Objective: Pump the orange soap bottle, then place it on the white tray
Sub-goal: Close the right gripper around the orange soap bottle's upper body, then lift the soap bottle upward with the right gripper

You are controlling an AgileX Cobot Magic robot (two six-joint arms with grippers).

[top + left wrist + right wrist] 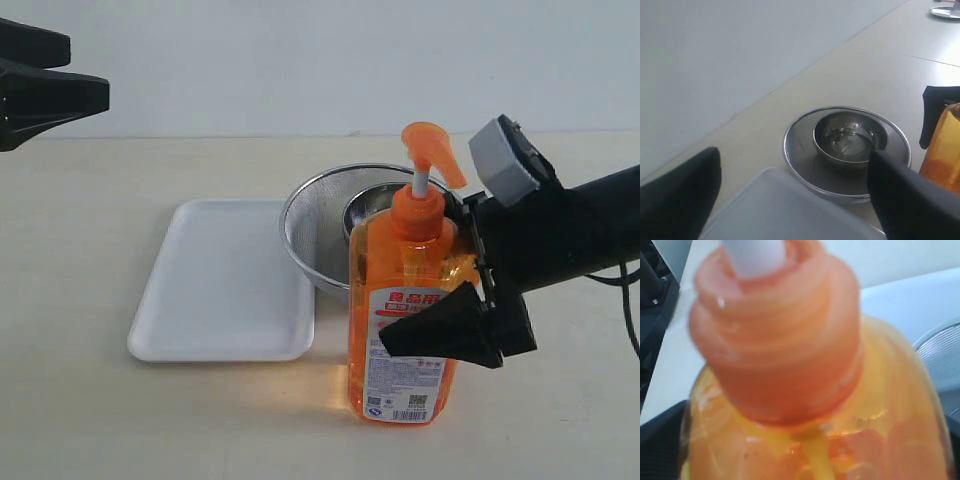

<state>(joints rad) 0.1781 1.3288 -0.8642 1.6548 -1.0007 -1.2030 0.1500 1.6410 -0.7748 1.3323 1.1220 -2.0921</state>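
The orange soap bottle stands upright on the table, just right of the white tray, with its pump head raised. My right gripper straddles the bottle's body from the right, open wide. One black finger crosses the label at the front; the other is mostly hidden behind. The right wrist view is filled by the bottle's orange collar and shoulder. My left gripper hangs open and high at the far left. In its own view, nothing lies between the left gripper's fingers; the tray's corner shows below.
A round steel mesh strainer with a small steel bowl inside sits directly behind the bottle, touching the tray's right edge. Both also appear in the left wrist view: strainer, bowl. A wall runs behind the table.
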